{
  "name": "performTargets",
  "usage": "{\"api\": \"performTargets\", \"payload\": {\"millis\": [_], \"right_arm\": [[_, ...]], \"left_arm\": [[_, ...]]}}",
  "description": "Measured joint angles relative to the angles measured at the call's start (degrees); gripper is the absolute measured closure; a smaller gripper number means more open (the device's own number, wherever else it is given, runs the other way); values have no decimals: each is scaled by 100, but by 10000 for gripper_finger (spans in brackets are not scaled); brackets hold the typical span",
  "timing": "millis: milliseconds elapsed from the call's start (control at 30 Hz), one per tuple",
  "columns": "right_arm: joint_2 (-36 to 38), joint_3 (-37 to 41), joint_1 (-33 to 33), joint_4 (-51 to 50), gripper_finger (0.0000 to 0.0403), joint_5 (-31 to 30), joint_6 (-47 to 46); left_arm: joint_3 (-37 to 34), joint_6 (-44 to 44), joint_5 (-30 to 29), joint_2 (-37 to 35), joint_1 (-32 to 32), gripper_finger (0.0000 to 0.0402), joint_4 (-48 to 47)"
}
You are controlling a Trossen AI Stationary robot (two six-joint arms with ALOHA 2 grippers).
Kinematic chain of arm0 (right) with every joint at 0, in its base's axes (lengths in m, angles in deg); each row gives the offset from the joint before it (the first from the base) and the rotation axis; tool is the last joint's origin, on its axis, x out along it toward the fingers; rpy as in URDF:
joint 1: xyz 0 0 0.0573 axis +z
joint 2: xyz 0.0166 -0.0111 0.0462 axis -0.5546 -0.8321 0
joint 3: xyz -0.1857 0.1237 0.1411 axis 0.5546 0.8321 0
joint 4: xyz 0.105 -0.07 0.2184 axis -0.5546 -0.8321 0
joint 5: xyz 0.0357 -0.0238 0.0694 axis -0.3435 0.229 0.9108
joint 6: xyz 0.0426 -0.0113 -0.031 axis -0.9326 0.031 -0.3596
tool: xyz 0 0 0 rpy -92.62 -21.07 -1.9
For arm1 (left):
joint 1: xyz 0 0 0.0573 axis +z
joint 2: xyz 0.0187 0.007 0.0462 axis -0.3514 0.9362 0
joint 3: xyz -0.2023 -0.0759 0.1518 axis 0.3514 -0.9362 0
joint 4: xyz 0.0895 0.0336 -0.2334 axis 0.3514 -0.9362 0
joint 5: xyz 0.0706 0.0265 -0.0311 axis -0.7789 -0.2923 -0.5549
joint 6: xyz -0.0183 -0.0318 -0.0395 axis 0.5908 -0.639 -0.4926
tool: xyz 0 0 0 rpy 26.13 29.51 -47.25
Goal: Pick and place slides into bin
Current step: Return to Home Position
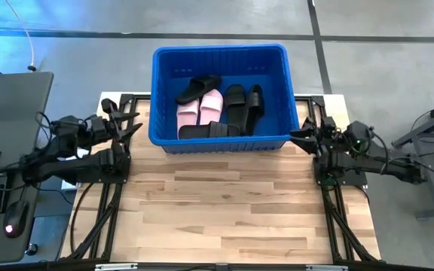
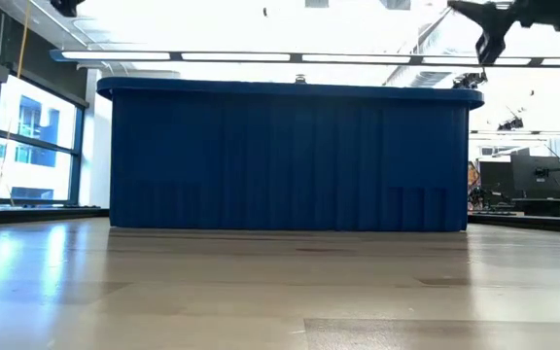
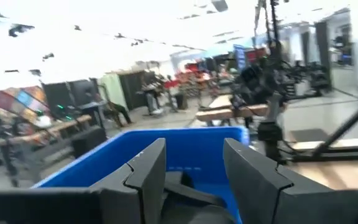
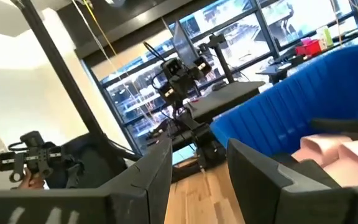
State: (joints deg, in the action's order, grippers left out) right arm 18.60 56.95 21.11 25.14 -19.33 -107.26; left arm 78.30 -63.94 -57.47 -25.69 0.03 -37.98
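Observation:
The blue bin (image 1: pixel 219 56) stands at the table's far middle and fills the low view (image 2: pixel 290 156). In it lie two pale pink slides (image 1: pixel 189 113) (image 1: pixel 211 104) side by side, with black slides around them (image 1: pixel 198 88) (image 1: pixel 234 102) (image 1: pixel 255 100) (image 1: pixel 209 131). My left gripper (image 1: pixel 130 120) hangs open and empty just outside the bin's left wall, and its wrist view (image 3: pixel 194 171) looks over the rim. My right gripper (image 1: pixel 300 135) hangs open and empty just outside the bin's right near corner (image 4: pixel 197 171). Its wrist view shows a pink slide (image 4: pixel 334 149).
The wooden tabletop (image 1: pixel 224 211) stretches from the bin to the near edge. A grey desk with a keyboard and mouse (image 1: pixel 13 218) stands left of the table. Dark frame rails (image 1: pixel 96 218) run along both table sides.

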Motion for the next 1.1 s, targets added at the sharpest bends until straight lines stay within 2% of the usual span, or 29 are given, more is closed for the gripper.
{"api": "performTargets", "payload": {"millis": [133,267,567,767,933,1100], "right_arm": [[320,421,2,175,257,-192,-36],[538,911,-1,508,256,-522,-138],[837,1705,0,1731,256,-476,-336],[837,1845,0,1982,258,-611,-184],[837,1861,0,2044,256,-601,-182],[815,1899,2,2354,258,-84,-153]], "left_arm": [[-390,37,-277,-253,0,252,194],[-776,-40,-290,-527,0,252,619],[-1359,-267,-186,-783,0,252,1010],[-1655,-461,-487,-785,0,252,1152],[-2012,-533,-138,-783,0,252,1883],[-2338,-539,156,-779,-2,252,2209]]}}
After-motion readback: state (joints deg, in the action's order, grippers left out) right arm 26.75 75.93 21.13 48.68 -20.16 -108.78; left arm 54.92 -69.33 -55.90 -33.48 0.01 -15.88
